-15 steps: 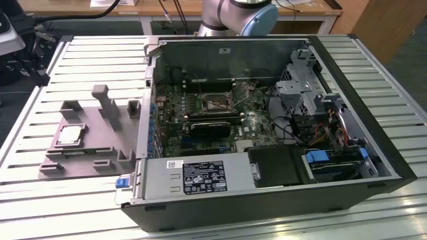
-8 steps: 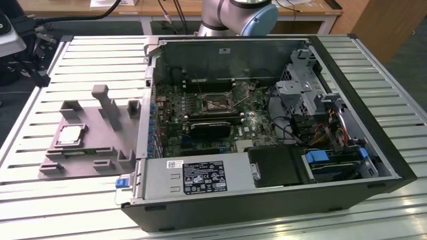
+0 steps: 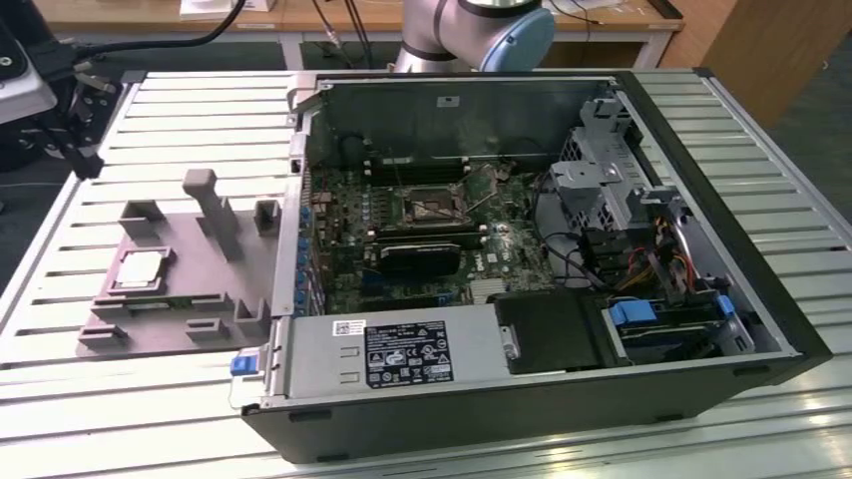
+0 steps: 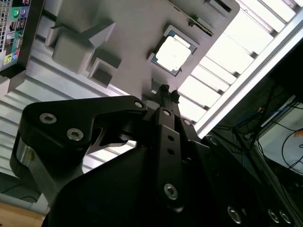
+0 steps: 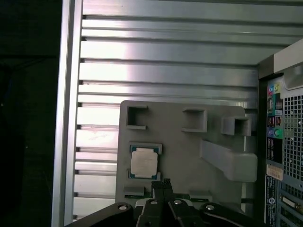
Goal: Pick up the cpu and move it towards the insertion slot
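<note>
Silvery, the cpu (image 5: 143,162) lies in the grey fixture (image 5: 189,151) recess; we see the gripper (image 5: 161,182) hovering clear of it, fingers (image 5: 156,187) pressed together, empty.

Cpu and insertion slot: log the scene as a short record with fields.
cpu: lies flat in a recess of the grey fixture, not held
grey fixture: on the slatted table, at the exterior view's left of the open computer case
insertion slot: on the green circuit board inside the case, away from the cpu
gripper: fingers shut, holding nothing, pointed at the fixture beside the cpu in both wrist views
progress: cpu not yet picked up
</note>
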Robot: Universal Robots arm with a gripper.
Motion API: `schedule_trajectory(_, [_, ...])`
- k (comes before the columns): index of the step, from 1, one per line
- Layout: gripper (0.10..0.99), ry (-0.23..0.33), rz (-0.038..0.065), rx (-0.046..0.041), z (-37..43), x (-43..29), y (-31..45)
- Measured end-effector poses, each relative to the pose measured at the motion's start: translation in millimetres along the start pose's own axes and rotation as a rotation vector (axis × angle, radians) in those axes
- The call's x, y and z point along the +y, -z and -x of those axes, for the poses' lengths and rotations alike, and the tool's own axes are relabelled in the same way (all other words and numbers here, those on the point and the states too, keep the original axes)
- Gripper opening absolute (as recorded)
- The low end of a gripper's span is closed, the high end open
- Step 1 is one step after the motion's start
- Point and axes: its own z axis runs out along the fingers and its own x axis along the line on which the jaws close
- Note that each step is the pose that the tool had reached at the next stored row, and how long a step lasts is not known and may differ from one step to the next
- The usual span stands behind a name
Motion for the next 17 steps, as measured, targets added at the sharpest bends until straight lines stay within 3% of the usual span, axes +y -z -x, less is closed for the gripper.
schedule_trajectory(17, [0.102,0.0,0.0,-0.0017,-3.9,-2.5,-27.8])
